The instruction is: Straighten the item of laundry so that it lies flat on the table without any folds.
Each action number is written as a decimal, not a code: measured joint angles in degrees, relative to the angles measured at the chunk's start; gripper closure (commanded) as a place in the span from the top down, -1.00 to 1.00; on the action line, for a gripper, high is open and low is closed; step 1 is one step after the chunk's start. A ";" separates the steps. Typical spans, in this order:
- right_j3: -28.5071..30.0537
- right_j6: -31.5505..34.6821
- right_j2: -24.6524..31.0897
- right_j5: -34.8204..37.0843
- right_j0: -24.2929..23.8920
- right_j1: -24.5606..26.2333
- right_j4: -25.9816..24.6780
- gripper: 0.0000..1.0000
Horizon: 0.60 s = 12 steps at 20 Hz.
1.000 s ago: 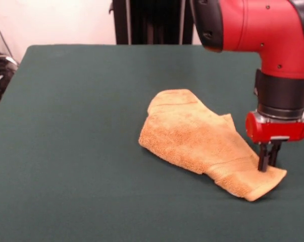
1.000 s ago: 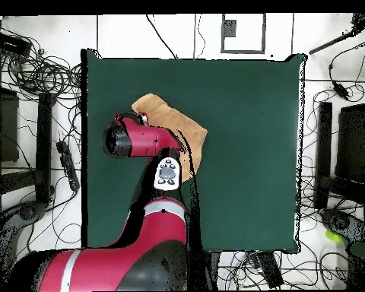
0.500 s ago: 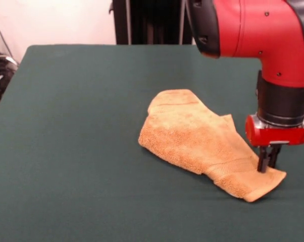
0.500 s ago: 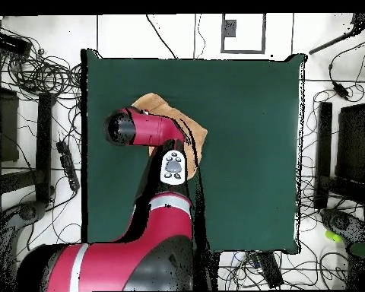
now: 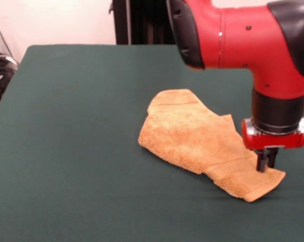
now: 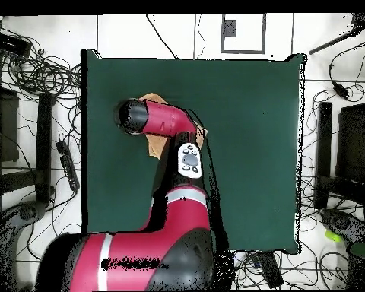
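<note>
The item of laundry [image 5: 195, 137], a golden-orange towel, lies rumpled and folded over itself on the green table [image 5: 66, 131], right of centre. Its ribbed band runs near the front right corner. My gripper [image 5: 266, 165] comes straight down on that corner, its dark fingers close together and shut on the cloth just behind the band. In the overhead view the red arm covers the gripper and most of the towel. Only the towel's edges [image 6: 150, 99] peek out on the table [image 6: 254, 152].
Open green cloth stretches to the left and front of the towel in the front view. The towel's gripped corner lies well in from the table's right side. Cables and equipment [image 6: 33, 84] surround the table on the floor.
The arm's upper link has swung leftward in the front view, and the gripper has edged slightly left on the same corner. The towel's shape is almost unchanged.
</note>
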 measured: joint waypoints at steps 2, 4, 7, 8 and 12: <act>0.01 0.00 1.81 1.44 -1.69 0.02 0.63 -1.00; 0.00 0.00 3.19 2.62 -3.02 0.08 1.04 -1.00; 0.00 0.00 5.53 4.54 -5.31 0.25 1.59 -1.00; 0.00 0.00 7.90 6.32 -7.63 0.60 1.93 -1.00; 0.02 0.00 12.07 9.21 -11.64 1.37 2.29 -1.00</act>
